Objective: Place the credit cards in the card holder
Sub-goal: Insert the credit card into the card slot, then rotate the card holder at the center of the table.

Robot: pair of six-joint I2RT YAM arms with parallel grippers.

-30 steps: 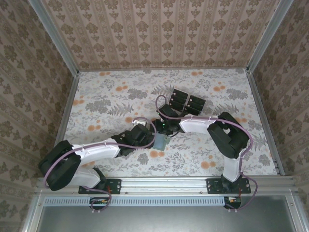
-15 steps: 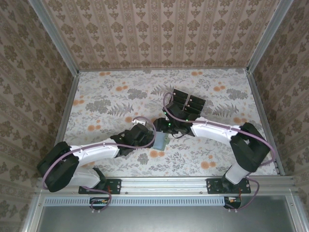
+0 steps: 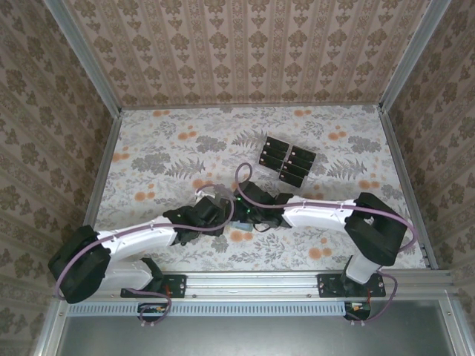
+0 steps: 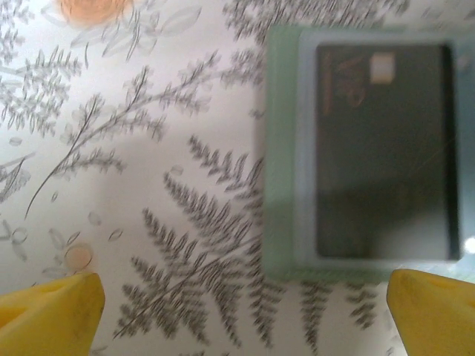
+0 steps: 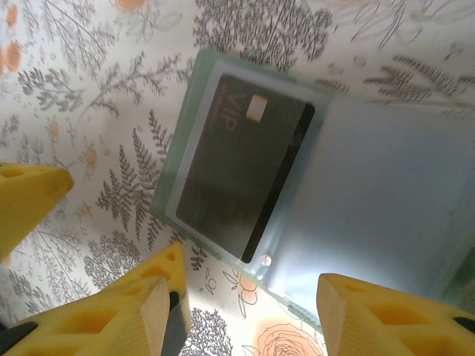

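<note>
The card holder (image 5: 180, 167), a sage-green case, lies opened flat on the floral cloth. One black credit card (image 5: 241, 167) with a light chip mark sits in its left pocket. Its pale flap (image 5: 378, 193) is spread to the right. My right gripper (image 5: 249, 278) hovers over the holder's near corner, open, with nothing between its yellow fingers (image 5: 148, 308). My left gripper (image 4: 245, 326) is open above bare cloth, just beside the holder (image 4: 282, 148) and its card (image 4: 382, 148). From above, both grippers (image 3: 220, 215) (image 3: 239, 215) meet at the table's middle front and cover the holder.
Several more black credit cards (image 3: 287, 159) lie in rows at the back, right of centre. A third yellow fingertip (image 5: 30, 200) pokes in at the left edge of the right wrist view. Metal rails (image 3: 404, 185) and patterned walls fence the table.
My right gripper swung from near the rows of cards back toward me and now sits over the holder, hiding it from above. The left arm's elbow shifted left. Both openings are unchanged.
</note>
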